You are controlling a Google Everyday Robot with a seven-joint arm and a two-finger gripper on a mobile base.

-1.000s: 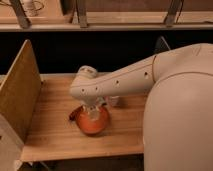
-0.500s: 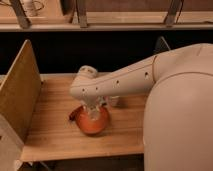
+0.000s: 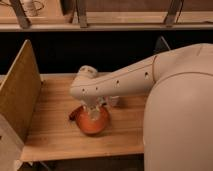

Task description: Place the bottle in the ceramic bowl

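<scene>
The orange-red ceramic bowl (image 3: 95, 126) sits on the wooden table (image 3: 55, 130), near its front middle. My gripper (image 3: 94, 113) hangs from the white arm straight down over the bowl, hovering above its back half. The wrist and arm cover the bowl's far rim. The white bottle is not distinguishable; it is hidden by the gripper or out of view.
A small dark red item (image 3: 73, 116) lies against the bowl's left rim. A translucent cup (image 3: 114, 101) stands behind the bowl to the right. A wooden side panel (image 3: 17, 95) walls the table's left. My white body (image 3: 180, 125) fills the right side.
</scene>
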